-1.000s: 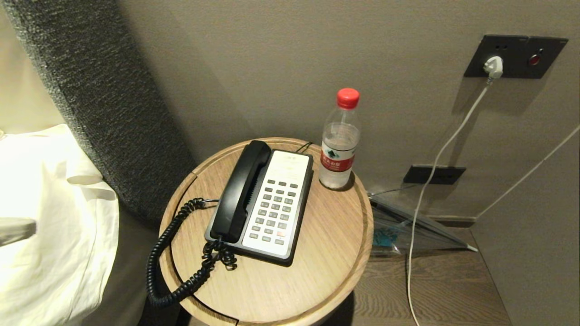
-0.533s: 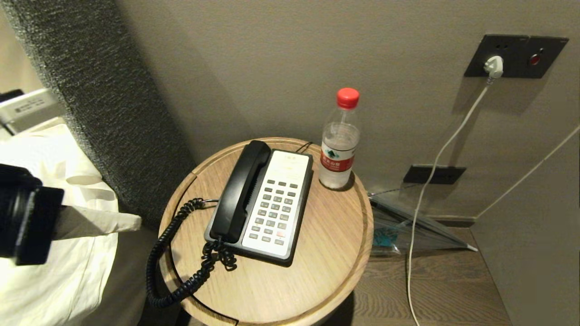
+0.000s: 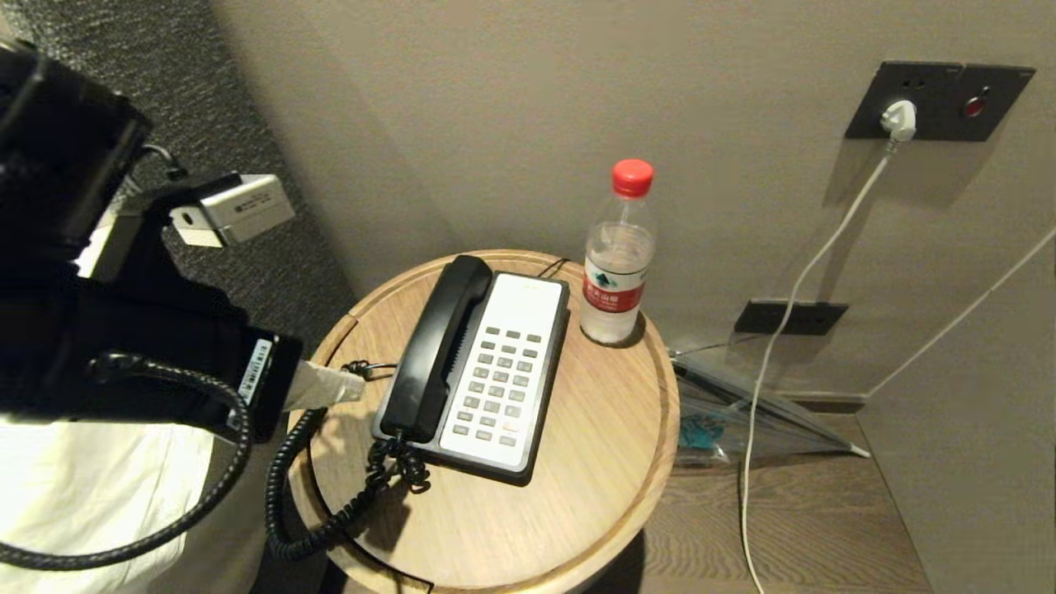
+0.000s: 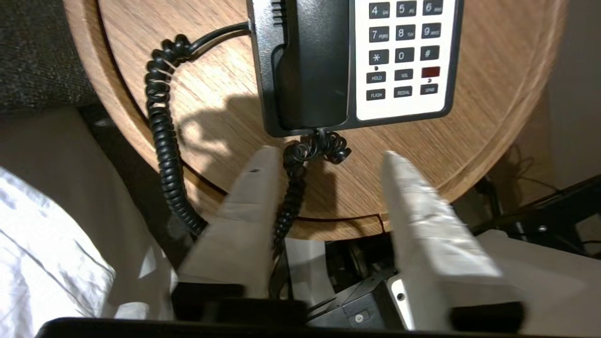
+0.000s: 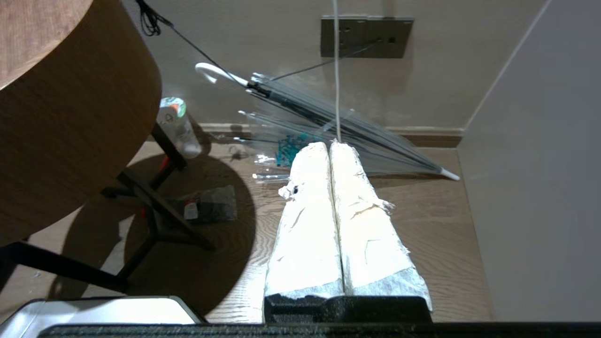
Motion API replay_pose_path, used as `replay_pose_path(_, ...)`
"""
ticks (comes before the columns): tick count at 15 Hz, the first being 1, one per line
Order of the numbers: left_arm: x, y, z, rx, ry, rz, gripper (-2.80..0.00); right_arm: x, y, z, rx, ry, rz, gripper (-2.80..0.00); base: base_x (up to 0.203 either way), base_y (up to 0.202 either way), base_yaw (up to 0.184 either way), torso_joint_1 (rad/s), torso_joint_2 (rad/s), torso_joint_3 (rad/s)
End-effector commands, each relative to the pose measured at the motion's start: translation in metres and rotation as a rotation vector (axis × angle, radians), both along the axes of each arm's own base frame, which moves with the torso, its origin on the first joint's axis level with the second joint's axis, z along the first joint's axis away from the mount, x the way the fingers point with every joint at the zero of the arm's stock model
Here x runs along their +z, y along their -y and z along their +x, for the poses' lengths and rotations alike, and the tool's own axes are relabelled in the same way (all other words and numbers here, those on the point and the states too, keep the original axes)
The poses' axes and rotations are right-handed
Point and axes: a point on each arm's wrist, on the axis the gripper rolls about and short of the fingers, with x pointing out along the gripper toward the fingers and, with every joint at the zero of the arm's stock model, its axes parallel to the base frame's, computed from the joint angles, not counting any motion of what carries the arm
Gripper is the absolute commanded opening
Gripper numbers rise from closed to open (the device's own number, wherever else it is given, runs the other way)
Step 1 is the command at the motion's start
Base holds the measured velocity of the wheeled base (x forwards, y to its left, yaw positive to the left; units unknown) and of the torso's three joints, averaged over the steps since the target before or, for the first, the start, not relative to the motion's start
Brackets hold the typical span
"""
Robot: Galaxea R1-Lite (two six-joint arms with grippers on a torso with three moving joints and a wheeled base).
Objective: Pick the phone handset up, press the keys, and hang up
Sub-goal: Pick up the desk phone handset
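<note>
The phone handset [image 3: 437, 346] lies cradled on the phone base [image 3: 503, 379] on the round table [image 3: 594, 462], while the left gripper [image 4: 324, 159], fingers spread apart and empty, hovers at the table's 9 o'clock edge over the coiled cord [image 3: 285, 487], and the right gripper [image 5: 328, 150], fingers pressed together, hangs beside the table above the floor [image 5: 446, 244].

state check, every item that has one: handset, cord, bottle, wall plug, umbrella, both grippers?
phone handset: on the cradle, not lifted.
coiled cord: slack, looping over the table edge.
water bottle: upright, red cap on.
white plug: seated in the wall socket.
umbrella: folded, lying on the floor.
left gripper: fingers apart, empty, short of the phone's near end.
right gripper: fingers together, empty, low beside the table.
</note>
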Motion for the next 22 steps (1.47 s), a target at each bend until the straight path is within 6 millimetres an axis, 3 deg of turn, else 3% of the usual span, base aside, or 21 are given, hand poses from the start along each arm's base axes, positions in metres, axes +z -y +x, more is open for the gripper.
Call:
replay_pose_path(1, -0.01, 0.011, 0.013, 0.007, -0.036, 0.036, 0.0, 0.0, 0.0, 0.0, 0.0, 0.001, 0.0, -2.8, 0.0, 0.0, 0.0, 0.0, 0.0, 0.0)
replay_pose_path(8, -0.029, 0.041, 0.038, -0.002, -0.038, 0.099, 0.0, 0.0, 0.0, 0.0, 0.0, 0.001, 0.0, -2.8, 0.0, 0.0, 0.0, 0.0, 0.0, 0.0)
replay_pose_path(11, -0.031, 0.051, 0.053, 0.022, 0.035, 0.112, 0.0, 0.0, 0.0, 0.0, 0.0, 0.001, 0.0, -2.8, 0.0, 0.0, 0.0, 0.0, 0.0, 0.0)
replay_pose_path(22, -0.041, 0.056, 0.065, 0.012, 0.033, 0.158, 0.0, 0.0, 0.0, 0.0, 0.0, 0.001, 0.0, -2.8, 0.0, 0.0, 0.0, 0.0, 0.0, 0.0)
